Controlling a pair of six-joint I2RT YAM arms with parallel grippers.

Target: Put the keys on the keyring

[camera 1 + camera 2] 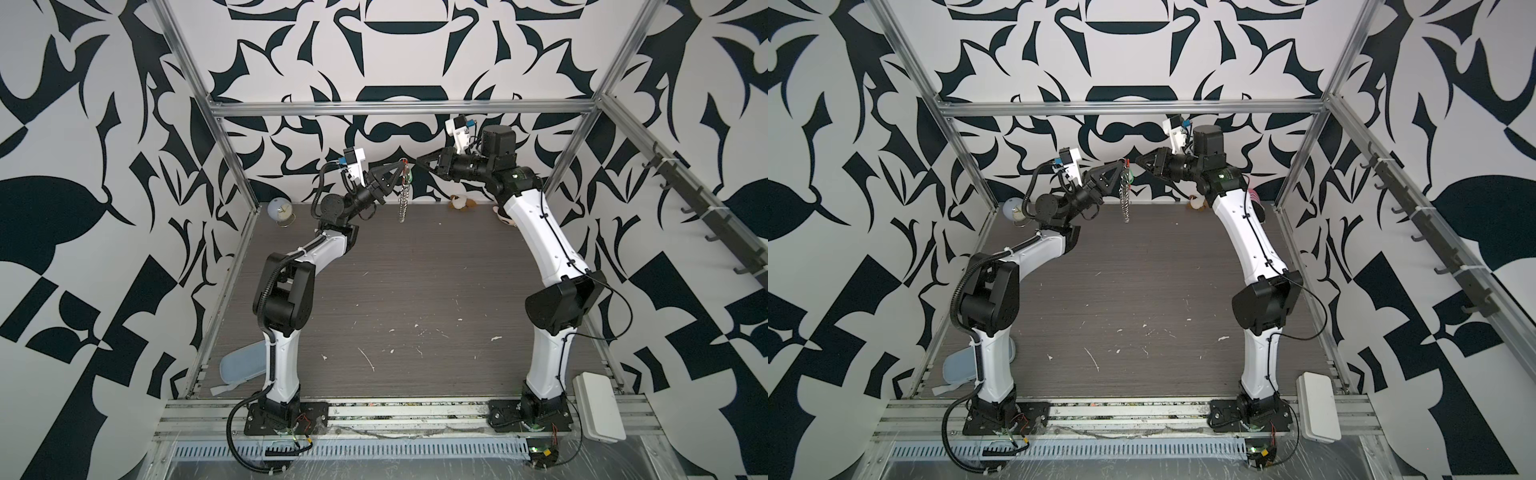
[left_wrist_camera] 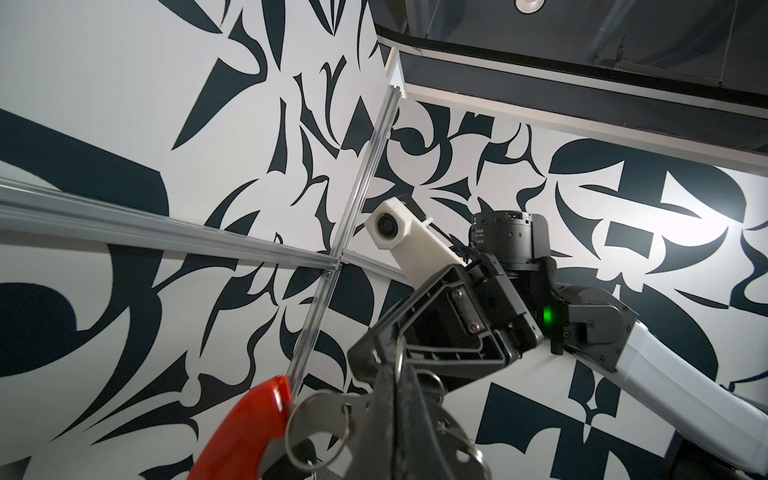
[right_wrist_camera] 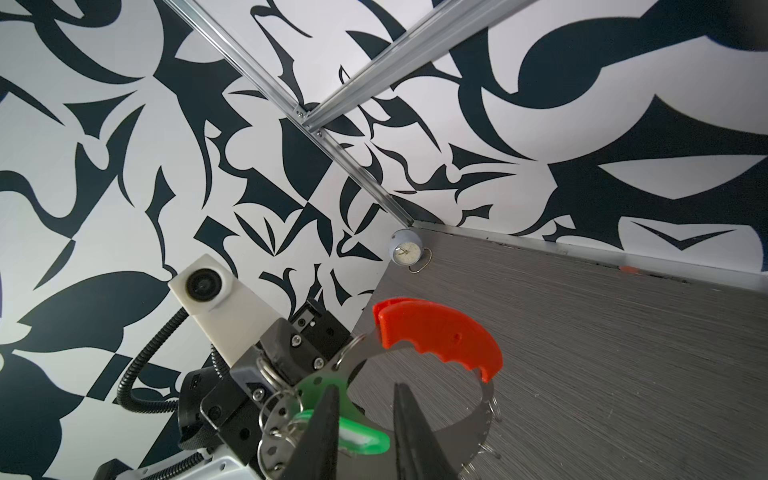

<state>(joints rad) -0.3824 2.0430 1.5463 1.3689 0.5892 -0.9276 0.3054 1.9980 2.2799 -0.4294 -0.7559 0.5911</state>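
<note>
My left gripper (image 1: 400,167) (image 2: 395,399) is raised at the back centre, shut on the keyring (image 1: 402,199) (image 1: 1124,199). The keyring is a silver loop with small rings and a red-orange piece (image 2: 245,432) (image 3: 440,336), and it hangs down from the jaws. The keys, a bright green tag (image 3: 365,441) (image 1: 409,177), hang by a small ring at the loop beside the left gripper. My right gripper (image 3: 365,388) (image 1: 419,160) faces the left one from the right, jaws apart. The tag lies across the gap behind its fingers, and they are not closed on it.
A small round clock (image 1: 280,211) (image 3: 405,249) stands in the back left corner of the table. A plush toy (image 1: 458,203) lies at the back wall. A pale blue pad (image 1: 243,365) is at the front left, and a white box (image 1: 598,407) at the front right.
</note>
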